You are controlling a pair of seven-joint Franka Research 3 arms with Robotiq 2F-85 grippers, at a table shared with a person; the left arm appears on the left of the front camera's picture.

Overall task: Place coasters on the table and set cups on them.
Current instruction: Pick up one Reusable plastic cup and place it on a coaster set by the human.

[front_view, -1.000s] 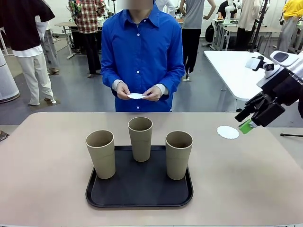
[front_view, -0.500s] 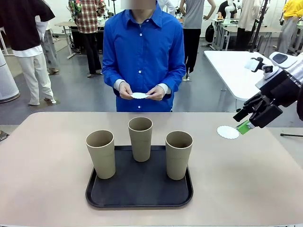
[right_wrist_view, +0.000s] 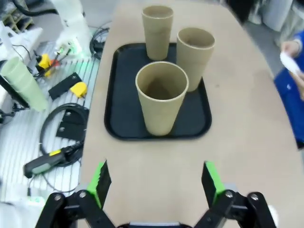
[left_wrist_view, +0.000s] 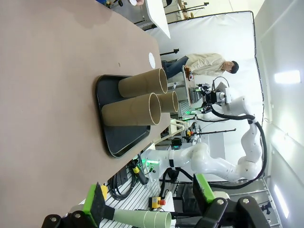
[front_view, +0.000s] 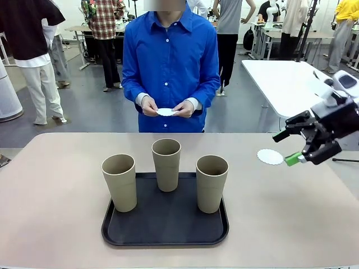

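1 lacy white coaster [front_view: 270, 157] lies flat on the beige desk [front_view: 56, 185], to the right of the black tray [front_view: 165, 240], and a person at the far side holds a second coaster [front_view: 164, 112] in both hands. The 3 tan cups [front_view: 166, 164] stand upright on the tray, none on a coaster, so the task looks barely begun: more coasters to lay, every cup to move. The right claw [front_view: 284, 148] hovers just beside the laid coaster, jaws wide apart and empty; the left claw [left_wrist_view: 147, 199], well apart from the tray, also gapes wide and grips nothing.
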